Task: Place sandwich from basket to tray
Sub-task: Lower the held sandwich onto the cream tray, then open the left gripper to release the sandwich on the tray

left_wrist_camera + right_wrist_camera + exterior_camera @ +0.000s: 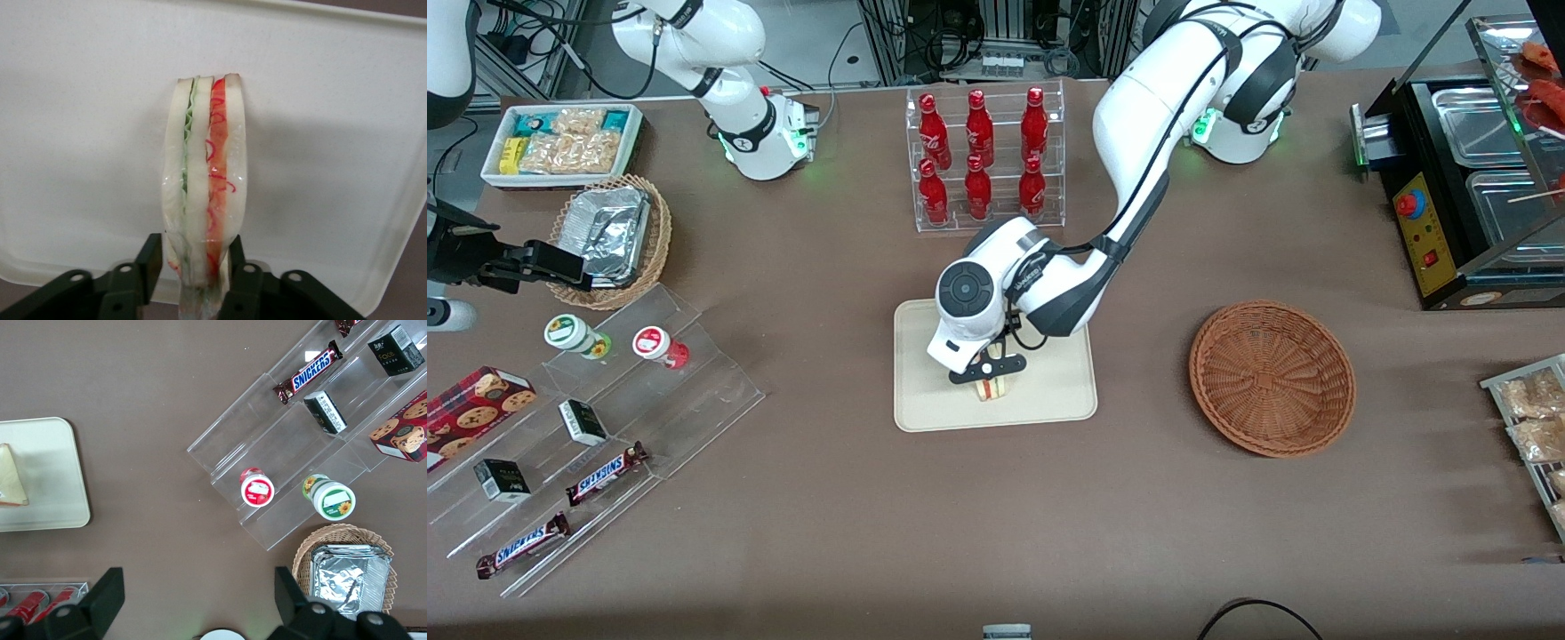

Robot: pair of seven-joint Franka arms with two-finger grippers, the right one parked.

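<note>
Gripper (197, 277) releases one sandwich (203, 180) on one tray (100, 133).

Probably a lab mock-shop: snack racks (587, 427), cola bottles (980, 160) (cabling overhead).

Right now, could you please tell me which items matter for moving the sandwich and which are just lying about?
Job: sandwich, being released by the end effector on the tray; emptied basket.
Lying about: cola bottles, Snickers bars, foil container, cookie box.
</note>
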